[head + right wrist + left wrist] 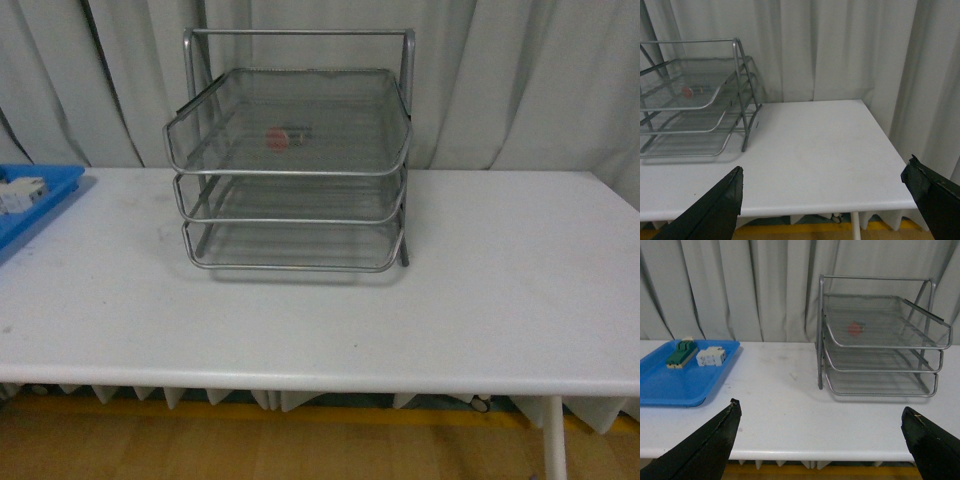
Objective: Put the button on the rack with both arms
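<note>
Nearest, at the lower corners of both wrist views, left fingers and right fingers spread wide apart, holding nothing, hovering off the table's near edge. Judged done or nearly so: only a clean retreat left, best kept low and straight back, clear of the wire frame. Ample bare tabletop at centre and right; blue tray with green-and-cream switch block and white terminal block at left. Farther back, rack upright at centre, button lying in its top tray. Curtain close behind.
</note>
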### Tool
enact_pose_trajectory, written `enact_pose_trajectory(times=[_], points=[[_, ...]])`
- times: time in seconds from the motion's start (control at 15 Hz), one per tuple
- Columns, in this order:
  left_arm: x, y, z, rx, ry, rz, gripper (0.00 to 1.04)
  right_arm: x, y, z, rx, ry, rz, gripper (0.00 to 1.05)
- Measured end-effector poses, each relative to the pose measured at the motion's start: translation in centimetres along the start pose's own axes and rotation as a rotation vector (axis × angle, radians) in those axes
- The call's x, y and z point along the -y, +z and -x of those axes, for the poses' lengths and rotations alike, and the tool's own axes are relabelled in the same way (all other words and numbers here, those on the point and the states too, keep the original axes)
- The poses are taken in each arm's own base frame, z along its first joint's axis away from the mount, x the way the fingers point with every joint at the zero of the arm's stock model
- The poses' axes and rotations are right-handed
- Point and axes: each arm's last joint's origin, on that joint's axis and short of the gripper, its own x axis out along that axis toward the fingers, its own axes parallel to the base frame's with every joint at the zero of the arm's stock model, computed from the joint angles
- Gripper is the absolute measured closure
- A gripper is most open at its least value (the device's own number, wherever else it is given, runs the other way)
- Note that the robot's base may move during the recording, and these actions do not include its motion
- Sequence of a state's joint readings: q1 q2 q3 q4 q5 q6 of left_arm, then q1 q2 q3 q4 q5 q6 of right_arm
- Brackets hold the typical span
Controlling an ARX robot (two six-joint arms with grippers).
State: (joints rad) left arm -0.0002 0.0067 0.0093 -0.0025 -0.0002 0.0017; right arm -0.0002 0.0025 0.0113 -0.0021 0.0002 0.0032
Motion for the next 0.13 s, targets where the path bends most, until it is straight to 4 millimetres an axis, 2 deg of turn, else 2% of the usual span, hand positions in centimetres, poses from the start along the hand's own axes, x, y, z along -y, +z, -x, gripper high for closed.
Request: enact_pose_trajectory(times=[0.13], points=[[0.00, -0.02, 0.00, -0.002, 0.000, 0.000, 0.07, 0.00, -0.04, 0.00, -0.004, 0.000, 0.000, 0.06]])
